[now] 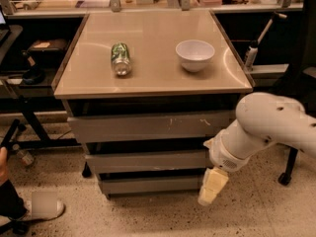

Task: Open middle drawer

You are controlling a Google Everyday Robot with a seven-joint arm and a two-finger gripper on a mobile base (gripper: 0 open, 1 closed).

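Observation:
The drawer cabinet stands under a tan table top (148, 78). The middle drawer (148, 161) is a plain grey flat front, closed, between the taller scratched top front (148, 126) and the small bottom front (148, 184). My gripper (212, 186) is pale cream and hangs from the white arm (266, 125). It points down at the right end of the cabinet, just below the middle drawer's right edge and beside the bottom front. Whether it touches a drawer cannot be told.
A green can (120, 58) lies on its side and a white bowl (195, 54) stands on the table top. A dark desk frame (29, 112) is to the left and a chair base with a caster (285, 177) to the right. The floor is speckled.

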